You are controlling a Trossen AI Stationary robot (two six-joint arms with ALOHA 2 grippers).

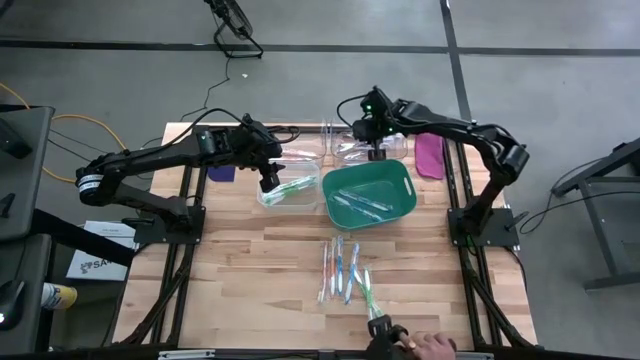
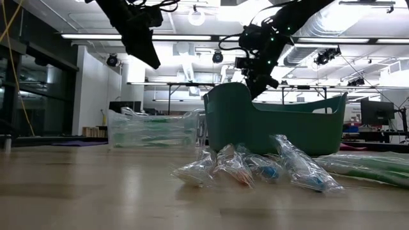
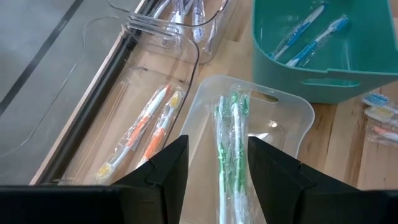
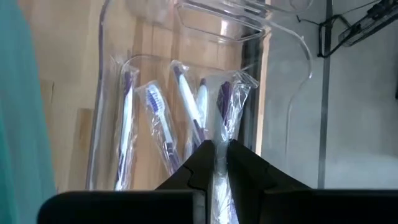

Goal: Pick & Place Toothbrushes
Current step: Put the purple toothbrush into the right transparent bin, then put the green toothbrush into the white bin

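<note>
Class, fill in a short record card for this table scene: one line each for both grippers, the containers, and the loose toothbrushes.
left gripper: open, above the clear bin holding green toothbrushes
right gripper: shut on a wrapped toothbrush, over a clear tray of purple and blue ones
green basket: mid-table, blue toothbrushes inside
another clear bin: orange toothbrushes
loose wrapped toothbrushes: in a row on the table in front of the basket
person's hand: at the table's near edge
</note>
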